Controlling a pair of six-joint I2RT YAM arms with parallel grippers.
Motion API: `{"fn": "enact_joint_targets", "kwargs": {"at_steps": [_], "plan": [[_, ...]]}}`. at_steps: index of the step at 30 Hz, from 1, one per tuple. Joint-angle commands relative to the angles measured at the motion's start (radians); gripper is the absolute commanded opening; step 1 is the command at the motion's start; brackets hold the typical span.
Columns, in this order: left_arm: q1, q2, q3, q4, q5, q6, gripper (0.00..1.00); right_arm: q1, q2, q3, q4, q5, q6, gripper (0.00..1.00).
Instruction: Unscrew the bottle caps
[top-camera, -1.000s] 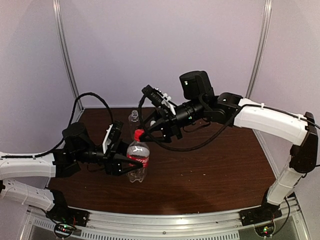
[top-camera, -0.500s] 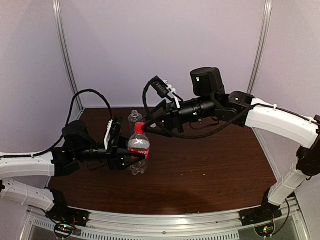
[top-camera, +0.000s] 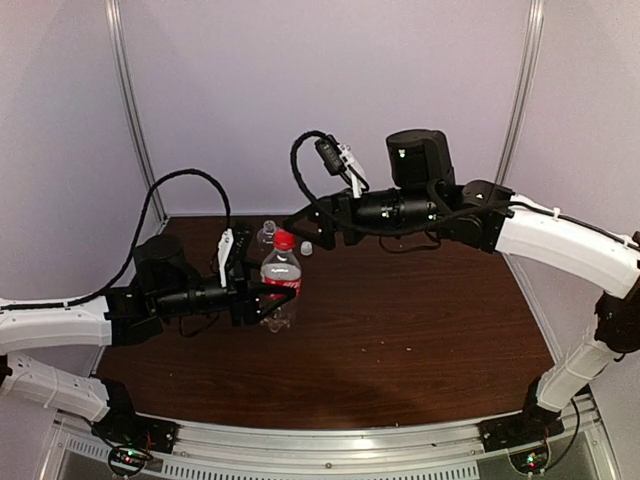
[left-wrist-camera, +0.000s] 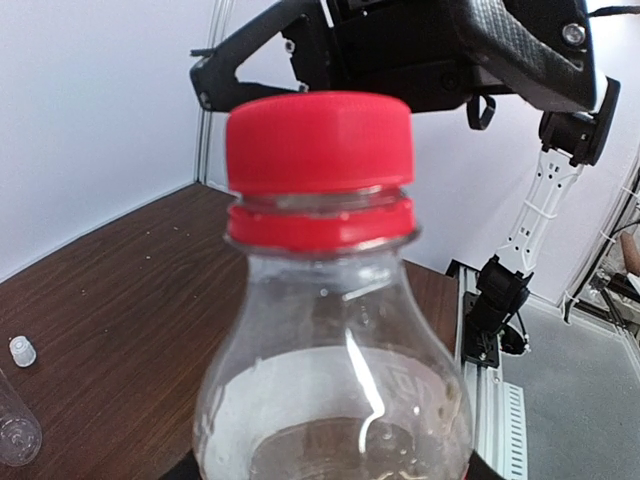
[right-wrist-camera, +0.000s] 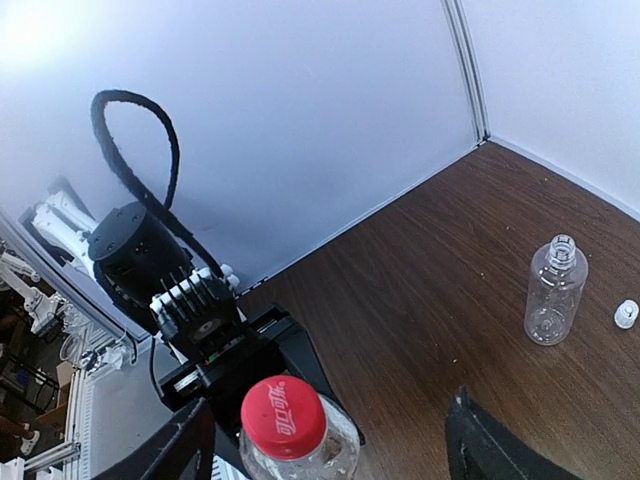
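Bottle with red label (top-camera: 281, 290) clenched in my left tool (top-camera: 262, 302), steadied against twisting; red cap (right-wrist-camera: 283, 417) not off yet. My right tool (top-camera: 300, 228) hangs spread above it, gripping nothing. Farther back on desk (top-camera: 420, 330): plain bottle (right-wrist-camera: 553, 295) uncapped, white cap (right-wrist-camera: 626, 313) beside it.

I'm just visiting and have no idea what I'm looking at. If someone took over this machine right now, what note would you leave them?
Left pincer: shut on the labelled bottle, holding it upright.
Right pincer: open, close above the red cap, touching nothing.
Plain bottle: stands at the back of the table, open; the white cap lies beside it.
Done: white cap off.
Left: grip the red cap, which is on the labelled bottle, and unscrew it.
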Motion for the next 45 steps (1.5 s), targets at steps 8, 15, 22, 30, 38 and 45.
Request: {"fn": "enact_joint_targets", "kwargs": {"at_steps": [8, 15, 22, 30, 38, 45], "plan": [[-0.001, 0.022, 0.045, 0.007, -0.039, 0.001, 0.3, 0.024, 0.07, 0.051, 0.011, 0.028, 0.058, 0.77], [-0.002, 0.021, 0.047, -0.007, -0.041, 0.009, 0.3, 0.026, 0.088, 0.057, 0.022, -0.005, 0.061, 0.55], [-0.001, 0.017, 0.045, -0.014, -0.048, 0.014, 0.3, 0.027, 0.104, 0.06, 0.027, -0.03, 0.065, 0.49], [-0.002, 0.015, 0.044, -0.017, -0.054, 0.021, 0.3, 0.027, 0.109, 0.06, 0.033, -0.044, 0.059, 0.34], [0.0, 0.01, 0.038, -0.019, -0.06, 0.022, 0.3, 0.027, 0.105, 0.051, 0.038, -0.049, 0.044, 0.18], [-0.001, -0.009, 0.025, -0.011, -0.032, 0.029, 0.3, 0.021, 0.094, 0.037, 0.038, -0.067, -0.035, 0.12]]}}
